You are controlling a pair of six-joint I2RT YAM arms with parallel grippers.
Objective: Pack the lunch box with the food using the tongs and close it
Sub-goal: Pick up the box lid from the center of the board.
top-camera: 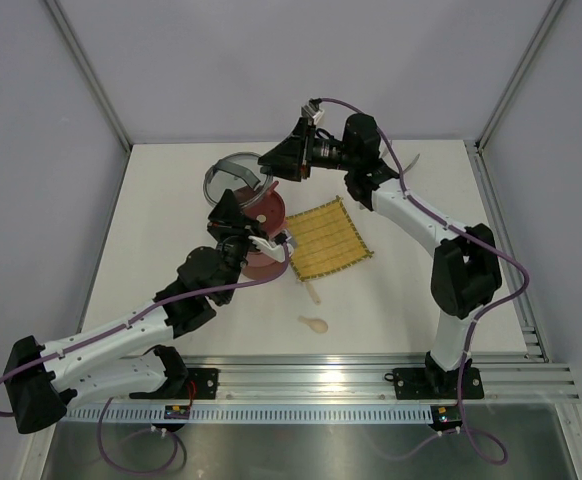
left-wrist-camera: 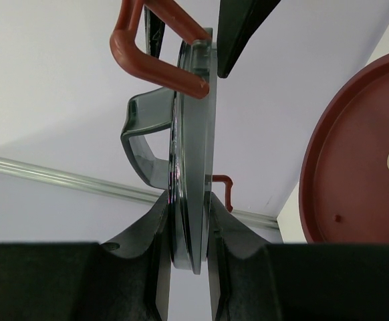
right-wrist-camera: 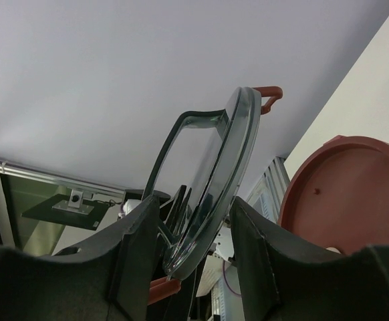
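Observation:
The grey see-through lid [top-camera: 223, 177] of the lunch box hangs on edge in the air above the table's back left. My left gripper [top-camera: 233, 213] is shut on its lower rim; in the left wrist view the lid [left-wrist-camera: 194, 134] is pinched between the jaws [left-wrist-camera: 189, 200], with a red clip [left-wrist-camera: 156, 50] above. My right gripper [top-camera: 275, 165] comes in from the opposite side. It is still part open, with the lid's rim between its jaws. The dark-red lunch box [top-camera: 269, 222] stands below, its flat red disc [left-wrist-camera: 355, 154] on top. Tongs lie partly hidden behind my right arm; food is out of view.
A yellow woven mat [top-camera: 329, 240] lies just right of the lunch box. A small cream spoon [top-camera: 313, 323] rests nearer the front edge. Aluminium frame rails run along the table's right side [top-camera: 501, 230] and front [top-camera: 371, 380].

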